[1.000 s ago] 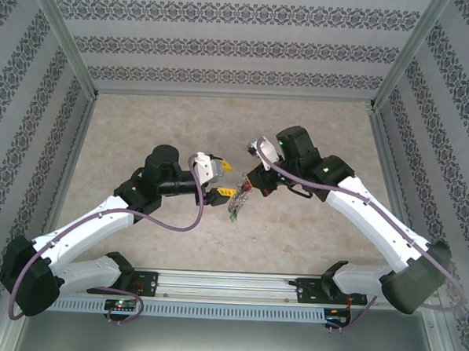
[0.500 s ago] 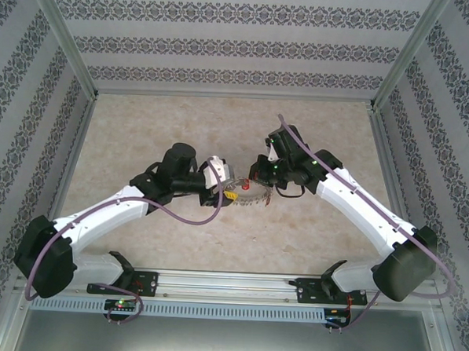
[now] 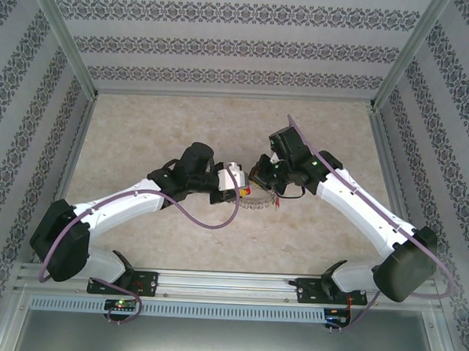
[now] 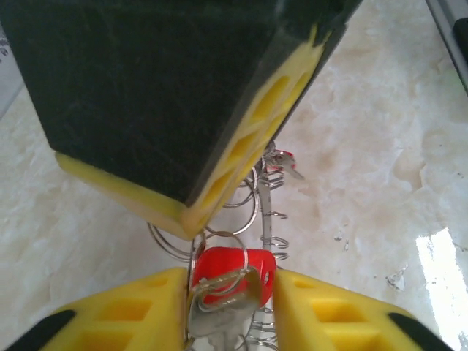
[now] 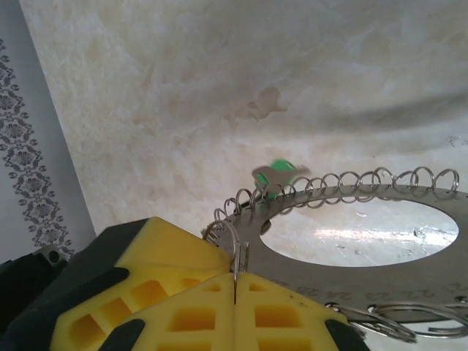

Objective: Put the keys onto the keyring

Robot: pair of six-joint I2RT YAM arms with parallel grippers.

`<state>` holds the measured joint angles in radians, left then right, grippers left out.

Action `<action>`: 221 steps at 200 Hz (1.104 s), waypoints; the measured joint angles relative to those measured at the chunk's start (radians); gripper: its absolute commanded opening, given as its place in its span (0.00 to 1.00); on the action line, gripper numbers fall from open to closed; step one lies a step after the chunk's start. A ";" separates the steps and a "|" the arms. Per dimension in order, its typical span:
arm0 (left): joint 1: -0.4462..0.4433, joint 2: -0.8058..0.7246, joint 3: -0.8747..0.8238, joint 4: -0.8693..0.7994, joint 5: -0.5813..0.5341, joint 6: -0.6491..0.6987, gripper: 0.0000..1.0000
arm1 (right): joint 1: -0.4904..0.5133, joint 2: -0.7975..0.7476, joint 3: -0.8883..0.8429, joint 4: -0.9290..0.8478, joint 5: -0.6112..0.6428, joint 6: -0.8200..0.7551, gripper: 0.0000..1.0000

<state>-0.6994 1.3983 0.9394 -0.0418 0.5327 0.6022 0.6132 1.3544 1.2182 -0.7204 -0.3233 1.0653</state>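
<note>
the keyring is held up over the marbled counter, mid-counter, where the two arms meet. the right fingers are pressed together on a thin wire loop at its rim, so the ring juts out flat from them. the left fingers are closing on the head of a red key, one pad at each side, with its silver blade pointing down toward the wrist. in the left wrist view the dark and yellow block of a right finger crowds in just above the key and hides much of the ring behind it. a second small red head hangs farther along the rim, too small to make out well. a green key sits on the ring's far edge. patterned walls box in the counter.

half a second ago the left arm was farther to the left with its fingers wider; now they have moved in against the right ones and are closing.
</note>
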 measured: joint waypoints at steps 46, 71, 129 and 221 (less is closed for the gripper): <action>-0.007 -0.002 0.002 0.000 -0.051 0.038 0.13 | 0.000 -0.017 -0.013 -0.003 -0.019 0.031 0.00; -0.009 -0.016 0.010 -0.035 -0.053 0.079 0.06 | -0.007 -0.017 -0.016 -0.006 -0.038 0.028 0.00; -0.016 -0.043 0.030 -0.164 -0.063 0.189 0.00 | -0.051 -0.018 -0.079 0.033 -0.202 0.058 0.00; -0.019 -0.058 0.146 -0.385 0.006 0.334 0.40 | -0.101 -0.088 -0.189 0.119 -0.290 0.301 0.00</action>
<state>-0.7189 1.3399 1.0855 -0.4267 0.5385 0.9360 0.5121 1.2663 1.0290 -0.6014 -0.6128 1.3659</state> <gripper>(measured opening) 0.210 0.050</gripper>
